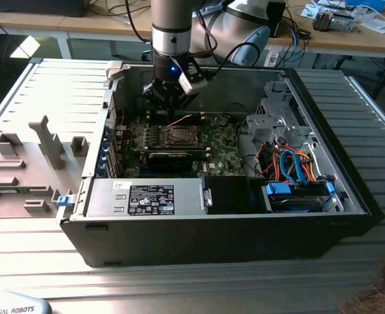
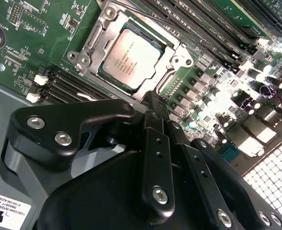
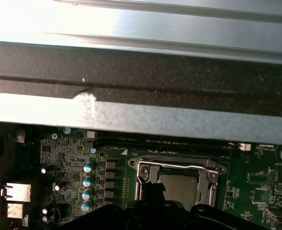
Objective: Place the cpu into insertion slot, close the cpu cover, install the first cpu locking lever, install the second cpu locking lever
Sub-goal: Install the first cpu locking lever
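Hand upright over mobo, just above cpu

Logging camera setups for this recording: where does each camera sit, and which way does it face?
Exterior view: off the arm, above the open computer case, looking down; the arm and end effector hang over the motherboard.
Second wrist view: on the arm, looking past the black end effector at the cpu.
First wrist view: on the arm, facing the case wall.
Both wrist views share the cpu under its cover.

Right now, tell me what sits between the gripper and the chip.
Nothing: in the second wrist view the gripper hangs at the socket's edge, beside the chip seated under the cover frame.
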You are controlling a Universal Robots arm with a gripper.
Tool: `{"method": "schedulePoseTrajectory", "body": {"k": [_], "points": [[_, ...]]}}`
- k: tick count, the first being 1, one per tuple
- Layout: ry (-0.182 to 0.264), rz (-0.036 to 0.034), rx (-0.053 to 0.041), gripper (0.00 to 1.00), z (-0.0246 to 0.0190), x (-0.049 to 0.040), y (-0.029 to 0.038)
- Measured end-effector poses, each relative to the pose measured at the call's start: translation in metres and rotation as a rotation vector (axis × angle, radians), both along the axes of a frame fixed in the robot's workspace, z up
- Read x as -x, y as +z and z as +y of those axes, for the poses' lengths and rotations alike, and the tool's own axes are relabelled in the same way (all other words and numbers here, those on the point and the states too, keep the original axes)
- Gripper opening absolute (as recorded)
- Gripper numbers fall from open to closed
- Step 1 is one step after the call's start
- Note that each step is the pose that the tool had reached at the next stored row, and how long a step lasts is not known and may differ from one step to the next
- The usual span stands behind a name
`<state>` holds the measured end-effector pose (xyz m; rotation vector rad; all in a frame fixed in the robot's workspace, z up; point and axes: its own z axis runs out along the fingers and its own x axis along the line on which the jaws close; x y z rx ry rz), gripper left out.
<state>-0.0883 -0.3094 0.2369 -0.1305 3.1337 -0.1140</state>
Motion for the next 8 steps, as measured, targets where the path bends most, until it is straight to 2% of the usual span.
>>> {"method": "schedulePoseTrajectory", "body": {"k": [8], "points": [[0.0, 0.0, 0.0, 0.11, 0.0, 0.0, -0.002]]}}
